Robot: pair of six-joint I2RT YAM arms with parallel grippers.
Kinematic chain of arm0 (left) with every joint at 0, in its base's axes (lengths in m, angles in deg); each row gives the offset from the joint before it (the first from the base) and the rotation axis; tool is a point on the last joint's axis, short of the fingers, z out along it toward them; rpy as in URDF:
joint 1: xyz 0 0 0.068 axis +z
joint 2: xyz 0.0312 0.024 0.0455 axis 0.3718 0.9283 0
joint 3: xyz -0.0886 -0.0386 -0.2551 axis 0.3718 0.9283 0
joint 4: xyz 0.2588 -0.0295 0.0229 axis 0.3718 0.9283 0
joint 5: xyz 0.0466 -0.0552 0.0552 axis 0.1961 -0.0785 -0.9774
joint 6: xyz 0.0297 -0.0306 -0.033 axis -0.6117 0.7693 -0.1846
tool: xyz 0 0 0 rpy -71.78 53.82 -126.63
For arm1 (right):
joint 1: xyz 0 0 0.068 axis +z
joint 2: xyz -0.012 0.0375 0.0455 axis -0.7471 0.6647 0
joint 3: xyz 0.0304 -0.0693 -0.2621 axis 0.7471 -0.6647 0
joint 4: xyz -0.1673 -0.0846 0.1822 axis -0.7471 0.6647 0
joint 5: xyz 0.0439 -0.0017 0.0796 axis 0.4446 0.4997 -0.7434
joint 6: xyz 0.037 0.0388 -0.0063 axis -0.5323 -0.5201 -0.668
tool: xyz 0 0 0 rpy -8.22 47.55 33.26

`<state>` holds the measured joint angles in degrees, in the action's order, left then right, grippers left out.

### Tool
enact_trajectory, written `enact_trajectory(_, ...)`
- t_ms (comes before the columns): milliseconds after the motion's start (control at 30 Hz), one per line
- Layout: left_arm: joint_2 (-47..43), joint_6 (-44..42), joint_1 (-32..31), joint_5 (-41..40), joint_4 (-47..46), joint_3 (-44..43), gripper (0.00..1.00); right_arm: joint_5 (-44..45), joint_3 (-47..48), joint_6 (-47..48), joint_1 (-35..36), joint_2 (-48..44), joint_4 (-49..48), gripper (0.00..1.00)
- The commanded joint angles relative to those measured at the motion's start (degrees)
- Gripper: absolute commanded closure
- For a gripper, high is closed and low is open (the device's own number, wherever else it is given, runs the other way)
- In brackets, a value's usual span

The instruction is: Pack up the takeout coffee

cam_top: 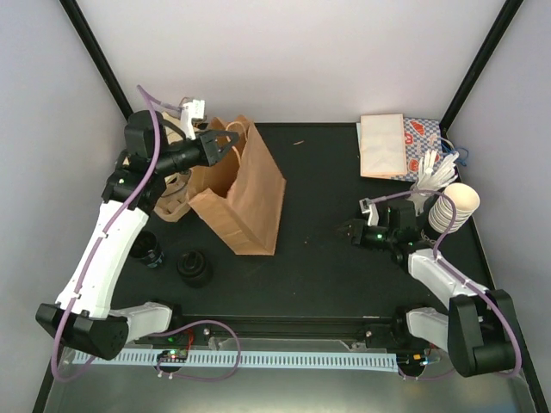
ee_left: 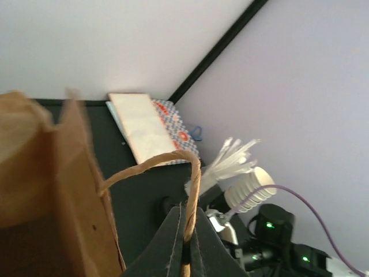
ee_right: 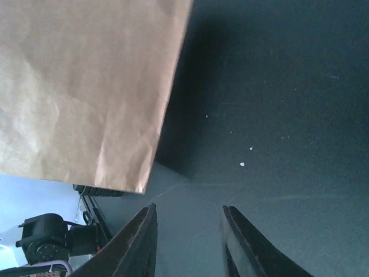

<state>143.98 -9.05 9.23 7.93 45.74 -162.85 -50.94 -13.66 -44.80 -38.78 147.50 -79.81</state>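
The takeout coffee is not in view in any frame. A brown paper bag (cam_top: 247, 196) hangs by its handle from my left gripper over the left middle of the black table. My left gripper (cam_top: 231, 141) is at the bag's top edge, shut on its twisted paper handle (ee_left: 194, 183). In the left wrist view the handle runs down between the closed fingers of that gripper (ee_left: 187, 212), with the bag's wall (ee_left: 52, 190) to the left. My right gripper (cam_top: 351, 231) hovers low over bare table to the right of the bag. Its jaws (ee_right: 188, 209) stand open with nothing between them, and the bag's side (ee_right: 86, 86) lies ahead.
A tilted stack of nested cream cups (cam_top: 451, 209) and a bunch of white plastic cutlery (cam_top: 435, 172) sit at the right edge. Flat paper packets (cam_top: 384, 144) lie at the back right. Two black round objects (cam_top: 195, 268) sit front left. A brown cup carrier (cam_top: 172, 206) shows behind the left arm.
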Motion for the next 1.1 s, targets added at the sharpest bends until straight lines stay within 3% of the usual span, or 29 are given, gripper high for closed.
enact_trajectory(0, -1.5, -0.9, -3.3, -2.1, 0.0, -5.9, 0.99, 1.6, 3.8, 1.7, -0.3, 1.9, 2.2, 0.64)
enact_trajectory(200, -0.8, -1.4, -6.9, -3.2, 1.2, -9.3, 0.98, 5.6, 5.7, 3.6, -0.2, -0.2, 6.2, 0.42)
enact_trajectory(267, -0.5, -1.9, -8.6, -4.3, 1.4, -9.6, 0.98, 6.1, 6.3, 4.2, -0.2, -0.6, 6.9, 0.4)
enact_trajectory(633, 2.9, -4.3, -17.6, -12.2, 4.6, -11.2, 0.98, 5.9, 9.8, 8.4, 1.0, 7.0, 9.5, 0.41)
enact_trajectory(1067, 7.2, -4.0, -22.5, -13.6, 4.3, -13.2, 0.98, 11.6, 12.2, 9.1, 10.1, 15.8, 8.9, 0.47)
